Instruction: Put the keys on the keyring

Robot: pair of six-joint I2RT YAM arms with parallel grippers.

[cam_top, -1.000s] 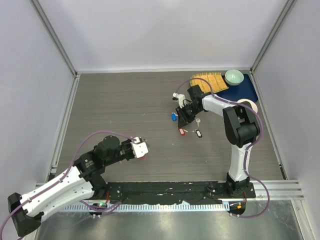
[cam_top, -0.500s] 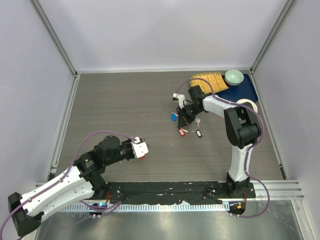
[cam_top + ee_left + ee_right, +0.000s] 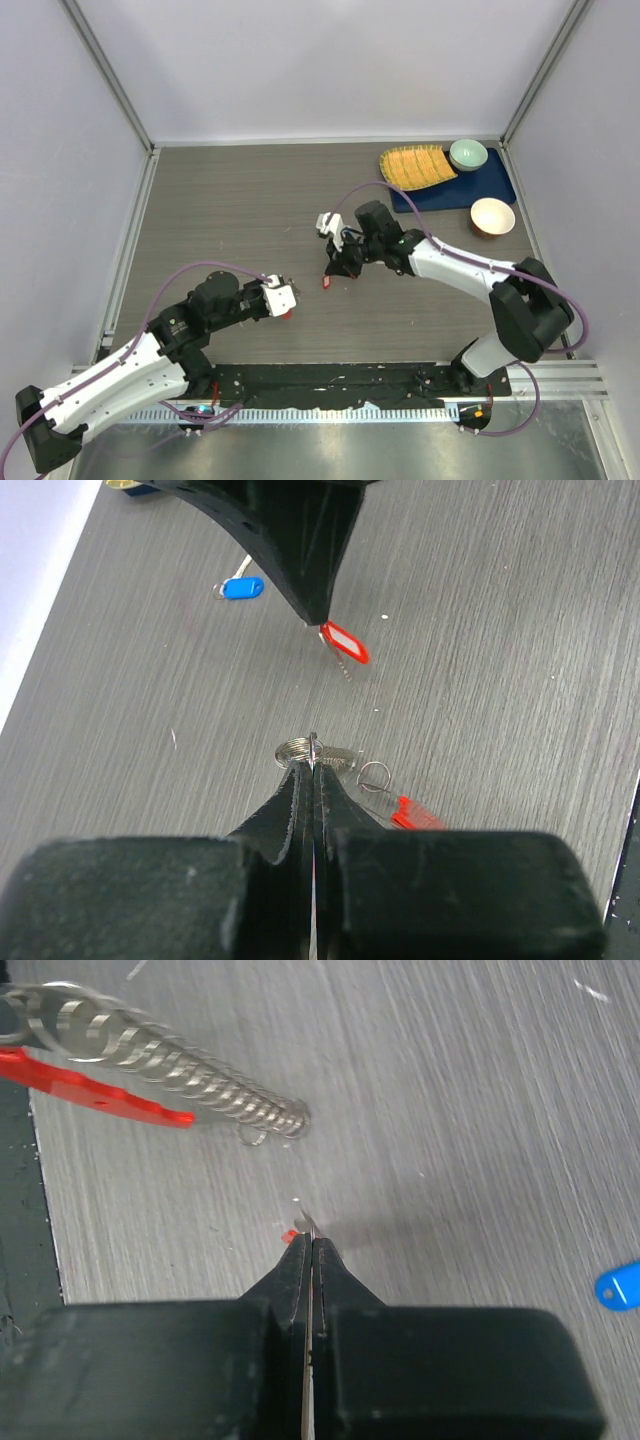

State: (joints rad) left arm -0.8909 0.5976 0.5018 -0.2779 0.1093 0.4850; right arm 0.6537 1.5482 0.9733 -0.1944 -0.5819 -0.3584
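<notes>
My left gripper (image 3: 284,299) is shut on the keyring (image 3: 300,750), a silvery coiled ring with a small loop and a red oblong fob (image 3: 415,816) hanging below it. My right gripper (image 3: 331,274) is shut on the red-headed key (image 3: 326,282), held just right of the left gripper. In the left wrist view the red key (image 3: 343,642) hangs from the right fingertips a little beyond the ring. In the right wrist view only a red sliver (image 3: 289,1235) shows at the jaws, and the keyring (image 3: 170,1055) lies ahead to the left. The blue-headed key (image 3: 240,587) lies on the table. The black-headed and plain silver keys are out of view.
At the back right, a dark blue mat (image 3: 500,186) carries a yellow woven plate (image 3: 413,166) and a green bowl (image 3: 468,153). A tan bowl (image 3: 492,216) stands near it. Grey walls close in the wooden table (image 3: 230,210).
My right arm has swung from the key pile at centre right toward the left gripper, carrying the red-headed key. The left arm has not moved.
</notes>
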